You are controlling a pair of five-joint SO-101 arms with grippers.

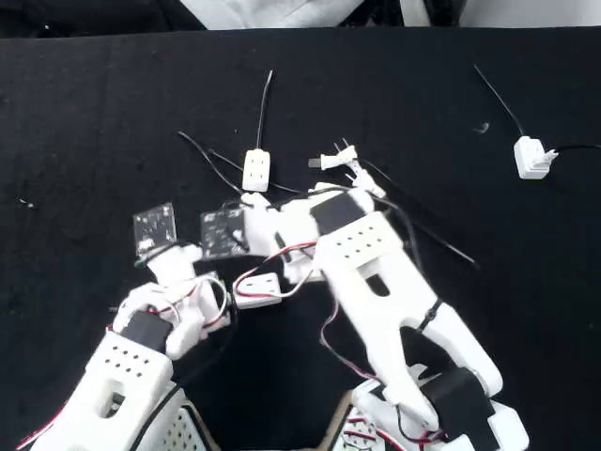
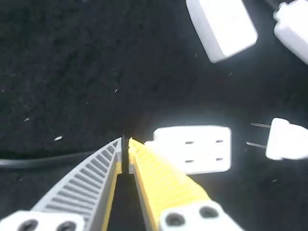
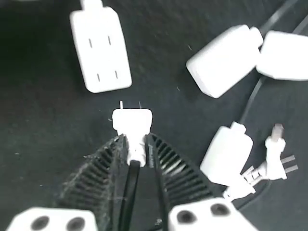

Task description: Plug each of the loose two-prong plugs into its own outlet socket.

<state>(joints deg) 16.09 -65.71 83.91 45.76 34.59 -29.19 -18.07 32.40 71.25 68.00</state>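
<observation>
Lying on the black table (image 1: pixel 94 113), a white socket (image 1: pixel 256 170) sits just ahead of one arm. Left wrist view: left fingers (image 2: pixel 159 178) pressed together on the black cord, beside that same socket (image 2: pixel 192 149). Right wrist view: right fingers (image 3: pixel 175 166) grip a plug (image 3: pixel 132 121), its prongs facing the white socket, not touching.

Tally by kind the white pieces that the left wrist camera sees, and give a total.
outlet socket, slots showing: 1
two-prong plug, prongs toward that socket: 1
white blocks, no slots or prongs showing, kind unclear: 2
Total: 4
</observation>
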